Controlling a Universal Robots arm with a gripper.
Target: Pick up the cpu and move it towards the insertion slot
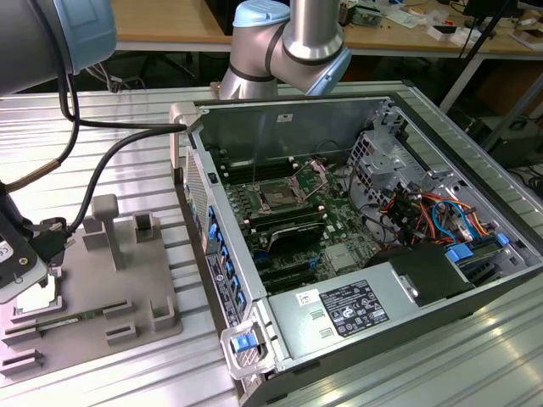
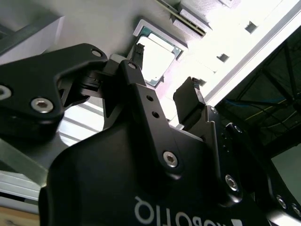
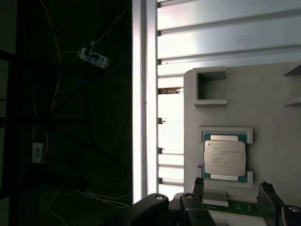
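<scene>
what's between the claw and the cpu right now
Nothing: in the second wrist view the open claw hangs over the cpu with only bare air between.

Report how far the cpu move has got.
Done: the gripper is over the cpu, with its jaws open. In hand: nothing. The cpu lies flat on the grey tray and is not yet gripped. Left: the grasp, the lift and the whole carry across to the insertion slot.
</scene>
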